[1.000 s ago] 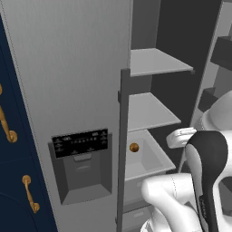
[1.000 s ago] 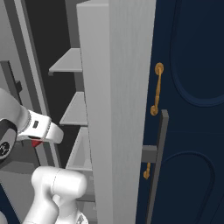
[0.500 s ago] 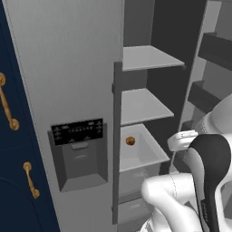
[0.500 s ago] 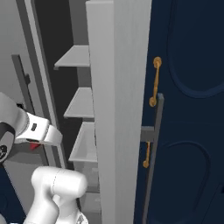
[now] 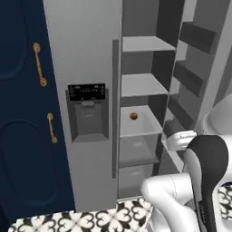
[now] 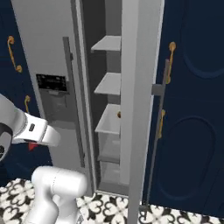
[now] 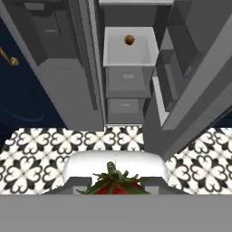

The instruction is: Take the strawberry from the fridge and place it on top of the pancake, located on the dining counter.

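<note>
- The fridge [image 5: 86, 68], tall and grey, is standing with its right door [image 6: 135, 87] swung open, showing white shelves [image 5: 141, 84] and a pale drawer [image 5: 138, 127] inside.
- A small orange-brown ball [image 5: 133, 116] is lying in that drawer; the hand view is showing it too, near the top.
- The strawberry [image 7: 115, 185] is sitting pinched in the gripper [image 7: 113, 183], its green leaves and red top showing at the bottom of the hand view, outside the fridge and above the patterned floor [image 7: 41, 149].
- The finger tips themselves are showing on either side of the berry, with the jaws pressed in on it.
- In the right base view a speck of red [image 6: 31, 145] is showing beneath the white hand at the left edge, in front of the closed fridge door.
- The black dispenser panel [image 5: 86, 91] on the closed left door is carrying a row of pale markings, too small to read.
- A dark bar handle [image 5: 115, 108] is running down the edge of that door.
- Navy cabinets [image 5: 22, 127] with gold handles [image 5: 39, 65] are flanking the fridge on both sides.
- No brand name or legible writing is appearing on any surface.
</note>
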Available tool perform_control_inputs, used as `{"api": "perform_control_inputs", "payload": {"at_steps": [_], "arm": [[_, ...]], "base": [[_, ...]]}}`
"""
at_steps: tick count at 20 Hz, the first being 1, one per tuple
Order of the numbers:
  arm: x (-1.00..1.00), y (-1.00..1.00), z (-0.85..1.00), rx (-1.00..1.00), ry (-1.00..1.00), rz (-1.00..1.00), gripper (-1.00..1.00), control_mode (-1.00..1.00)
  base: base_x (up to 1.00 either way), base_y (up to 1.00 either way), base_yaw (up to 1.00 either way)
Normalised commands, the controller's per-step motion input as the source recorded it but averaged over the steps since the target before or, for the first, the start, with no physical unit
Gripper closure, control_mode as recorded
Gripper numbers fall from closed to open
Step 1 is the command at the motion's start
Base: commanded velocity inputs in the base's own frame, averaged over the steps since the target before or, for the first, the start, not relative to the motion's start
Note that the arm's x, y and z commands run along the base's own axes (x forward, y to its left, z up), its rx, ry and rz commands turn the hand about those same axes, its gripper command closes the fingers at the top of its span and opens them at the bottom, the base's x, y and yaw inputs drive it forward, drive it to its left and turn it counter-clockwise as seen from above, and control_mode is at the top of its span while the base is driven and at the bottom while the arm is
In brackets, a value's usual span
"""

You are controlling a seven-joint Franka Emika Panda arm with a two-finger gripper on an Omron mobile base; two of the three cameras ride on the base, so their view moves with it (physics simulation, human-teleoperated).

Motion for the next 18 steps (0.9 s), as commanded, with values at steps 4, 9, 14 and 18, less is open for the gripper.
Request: {"api": "perform_control_inputs", "payload": {"at_steps": [4,9,14,18], "arm": [[0.0,0.0,0.0,0.0,0.0,0.0,1.0,1.0],[0.0,0.0,0.0,0.0,0.0,0.0,1.0,1.0],[0.0,0.0,0.0,0.0,0.0,0.0,1.0,1.0],[0.0,0.0,0.0,0.0,0.0,0.0,1.0,1.0]], "base": [[-1.0,0.01,0.64],[-0.98,0.07,0.75],[-0.94,0.11,0.77],[-0.82,0.0,0.79]]}}
